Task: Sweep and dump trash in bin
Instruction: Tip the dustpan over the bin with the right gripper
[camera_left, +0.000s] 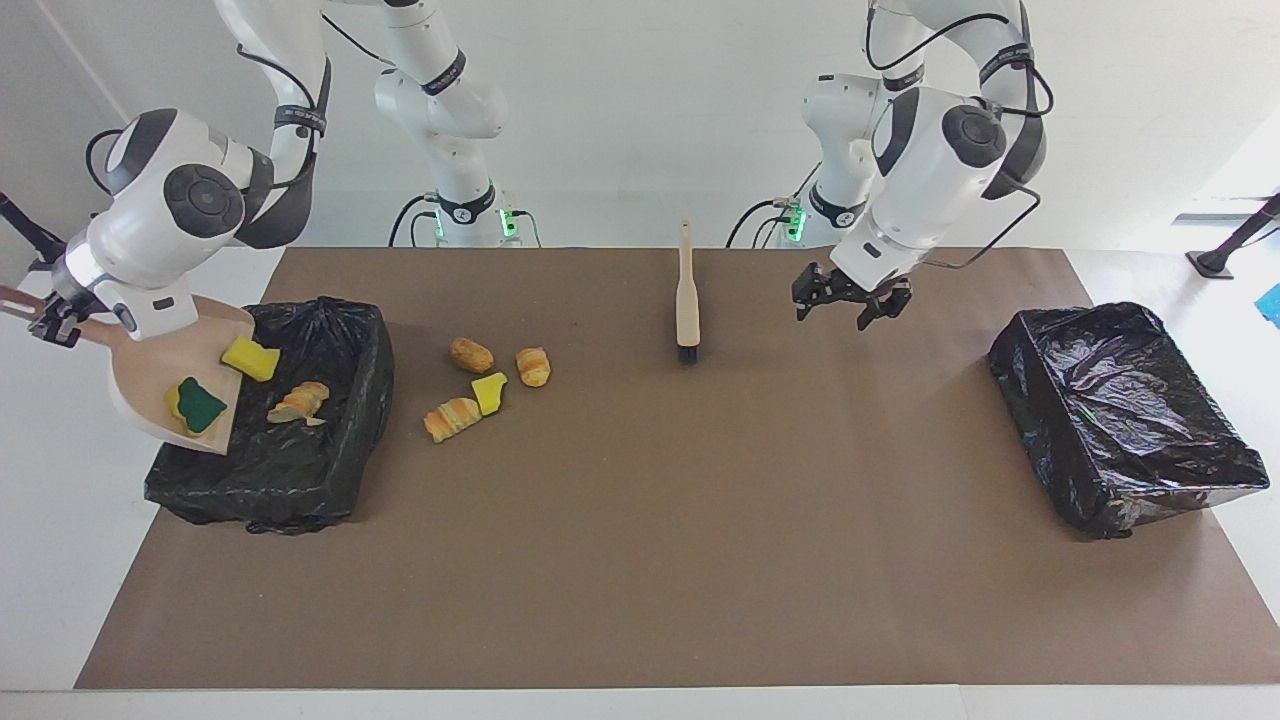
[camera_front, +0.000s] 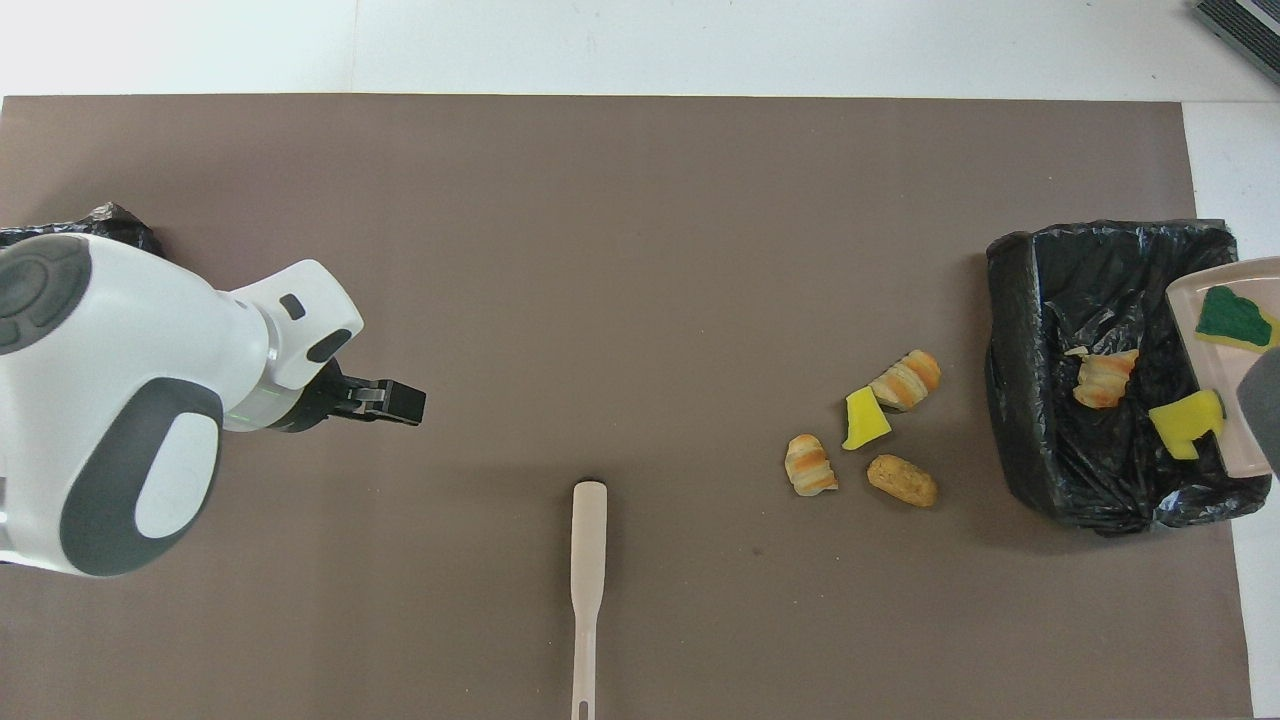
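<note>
- The brush (camera_left: 686, 293) is lying flat on the brown mat (camera_left: 640, 560) near the robots, its pale handle pointing toward them and its dark bristles pointing away.
- The left gripper (camera_left: 851, 305) is hanging over bare mat between the brush and the empty black bin (camera_left: 1128, 410) at the left arm's end, fingers spread apart and gripping nothing.
- The right gripper (camera_left: 45, 318) is clenching the handle of the beige dustpan (camera_left: 150, 385), which is tilting down over the other bin (camera_left: 275, 470) at the right arm's end of the table.
- A green-topped yellow sponge chunk (camera_left: 197, 403) is sitting in the pan, and a bright yellow chunk (camera_left: 250, 358) is slipping off its lip.
- A striped orange bread piece (camera_left: 298, 401) is lying inside that bin.
- Four scraps (camera_left: 487, 382) are resting on the mat beside the bin: a brown nugget (camera_left: 470, 354), a small striped roll (camera_left: 533, 366), a yellow sponge wedge (camera_left: 489, 392) and a longer striped roll (camera_left: 452, 418), the last lying farthest from the robots.
</note>
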